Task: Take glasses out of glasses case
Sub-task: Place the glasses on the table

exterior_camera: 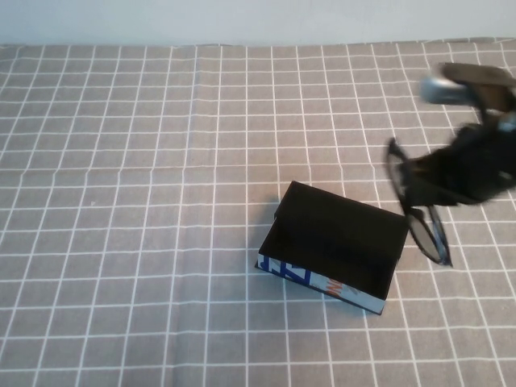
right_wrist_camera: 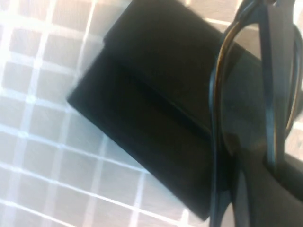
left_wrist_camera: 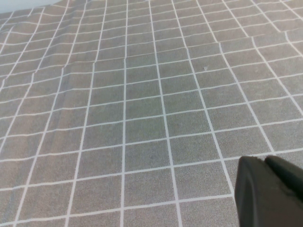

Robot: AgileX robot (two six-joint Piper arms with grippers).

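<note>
On my high feed, a table fills nearly the whole frame, covered by a grey tablecloth [exterior_camera: 121, 201] printed with a grid of thin white lines. The cloth is not quite flat: I see faint creases running across the upper left of the frame and a fold line near the middle height. Along the top edge runs a narrow strip of pale, plain wall [exterior_camera: 242, 20]. The light looks soft and even. My left wrist feed shows the same checked cloth [left_wrist_camera: 142, 118], gently rippled toward its left side. The right wrist feed shows it at the left [right_wrist_camera: 38, 142], washed pale.
</note>
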